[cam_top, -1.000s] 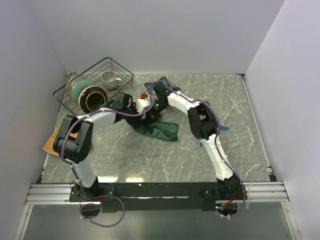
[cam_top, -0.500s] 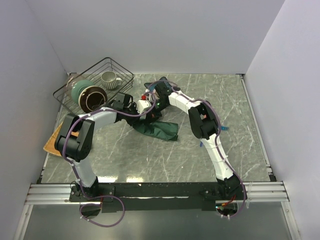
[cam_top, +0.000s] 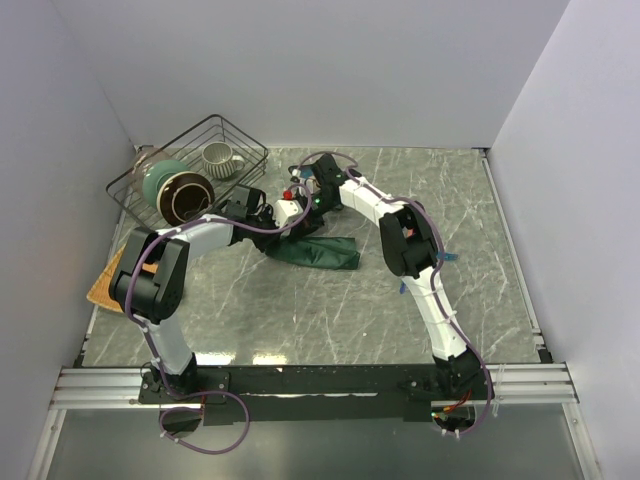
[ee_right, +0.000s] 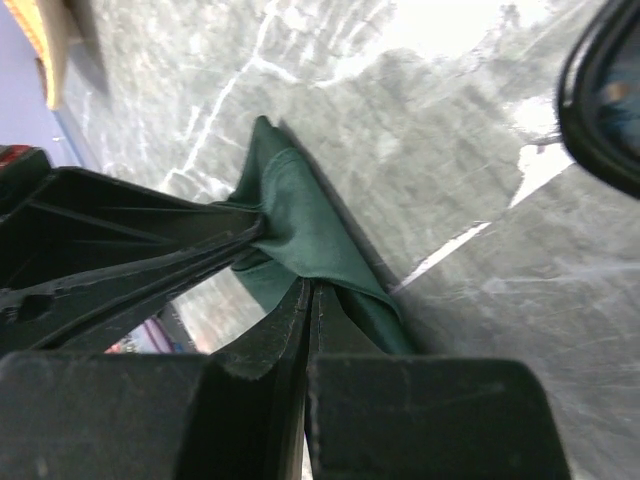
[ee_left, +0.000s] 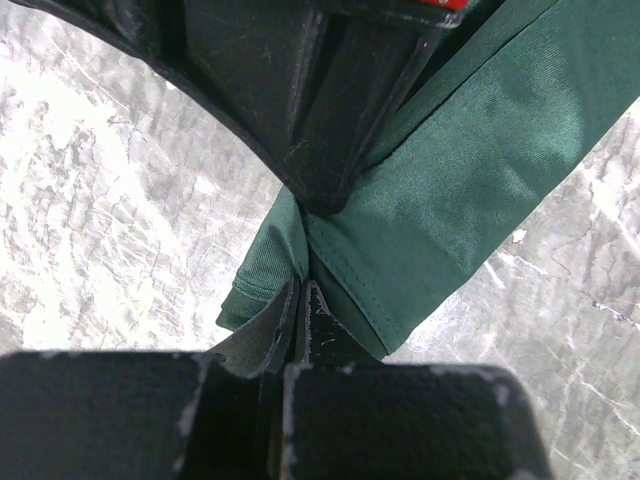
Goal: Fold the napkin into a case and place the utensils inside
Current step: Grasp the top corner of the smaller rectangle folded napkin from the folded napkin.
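The dark green napkin point(cam_top: 325, 254) lies bunched in the middle of the marble table, one end lifted between the two grippers. My left gripper point(cam_top: 303, 222) is shut on a fold of the napkin point(ee_left: 450, 180), its tips point(ee_left: 303, 287) pinching the cloth edge. Directly opposite, my right gripper point(cam_top: 313, 204) is shut on the same raised part of the napkin point(ee_right: 300, 215), tips point(ee_right: 309, 287) almost touching the left fingers point(ee_right: 130, 265). A bright blue utensil point(cam_top: 447, 257) pokes out from under the right forearm. The pink one is mostly hidden.
A wire basket point(cam_top: 240, 137) at the back left holds a teal bowl point(cam_top: 160, 180), a brown bowl point(cam_top: 185, 200) and a ribbed mug point(cam_top: 218, 157). An orange-tan mat point(cam_top: 100, 287) lies at the left edge. A dark dish rim point(ee_right: 600, 100) sits just behind the grippers.
My left gripper has closed on the napkin fold. The right gripper has shifted slightly toward the back, and the cloth now lies a bit flatter.
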`<control>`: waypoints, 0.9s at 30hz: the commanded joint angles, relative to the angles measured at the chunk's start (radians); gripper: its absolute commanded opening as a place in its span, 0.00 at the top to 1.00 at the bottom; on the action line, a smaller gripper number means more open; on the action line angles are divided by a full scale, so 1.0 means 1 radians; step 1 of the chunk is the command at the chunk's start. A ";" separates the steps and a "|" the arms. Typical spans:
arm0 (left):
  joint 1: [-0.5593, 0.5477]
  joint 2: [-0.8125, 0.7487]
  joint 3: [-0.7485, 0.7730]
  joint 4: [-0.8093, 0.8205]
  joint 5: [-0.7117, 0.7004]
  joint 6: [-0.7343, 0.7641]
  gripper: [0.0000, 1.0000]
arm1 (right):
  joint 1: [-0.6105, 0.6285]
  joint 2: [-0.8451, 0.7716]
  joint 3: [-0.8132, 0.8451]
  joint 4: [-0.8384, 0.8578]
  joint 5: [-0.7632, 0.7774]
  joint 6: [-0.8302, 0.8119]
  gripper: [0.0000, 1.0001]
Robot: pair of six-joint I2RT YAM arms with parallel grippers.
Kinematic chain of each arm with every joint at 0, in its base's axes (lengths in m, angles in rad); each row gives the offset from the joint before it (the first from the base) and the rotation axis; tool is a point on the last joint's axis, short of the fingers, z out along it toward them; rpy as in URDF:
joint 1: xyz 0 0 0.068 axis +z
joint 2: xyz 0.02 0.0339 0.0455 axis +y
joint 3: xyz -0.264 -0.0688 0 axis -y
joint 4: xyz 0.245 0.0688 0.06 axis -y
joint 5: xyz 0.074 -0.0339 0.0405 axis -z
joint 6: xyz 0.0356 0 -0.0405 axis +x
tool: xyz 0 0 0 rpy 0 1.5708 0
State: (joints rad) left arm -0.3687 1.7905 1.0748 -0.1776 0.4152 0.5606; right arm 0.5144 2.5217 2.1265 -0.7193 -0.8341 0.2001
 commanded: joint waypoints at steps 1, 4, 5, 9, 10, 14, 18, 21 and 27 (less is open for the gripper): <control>-0.004 -0.040 0.030 0.003 0.046 -0.021 0.99 | -0.001 0.035 0.032 -0.002 0.049 -0.053 1.00; -0.004 -0.051 0.028 0.009 0.069 -0.027 0.99 | -0.001 0.049 0.039 -0.003 0.059 -0.050 1.00; -0.004 -0.059 0.027 0.013 0.076 -0.031 0.99 | 0.001 0.049 0.039 0.004 0.062 -0.048 1.00; -0.007 -0.060 0.028 0.001 0.112 -0.037 0.99 | 0.001 0.060 0.052 0.009 0.062 -0.041 1.00; -0.007 -0.054 0.031 -0.003 0.119 -0.036 0.99 | 0.001 0.061 0.058 0.008 0.061 -0.038 1.00; -0.013 -0.031 0.028 -0.008 0.128 -0.037 0.99 | 0.001 0.063 0.058 0.012 0.052 -0.030 1.00; -0.026 -0.003 0.031 -0.011 0.108 -0.031 0.99 | 0.001 0.061 0.053 0.018 0.046 -0.022 1.00; -0.027 0.015 0.027 -0.022 0.105 -0.015 0.98 | 0.001 0.061 0.049 0.029 0.038 -0.010 1.00; -0.038 0.072 0.068 -0.120 0.093 0.025 0.95 | 0.001 0.058 0.038 0.031 0.027 0.001 1.00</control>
State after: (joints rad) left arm -0.3878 1.8263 1.1004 -0.2131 0.4747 0.5514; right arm 0.5144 2.5561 2.1429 -0.7258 -0.8227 0.1944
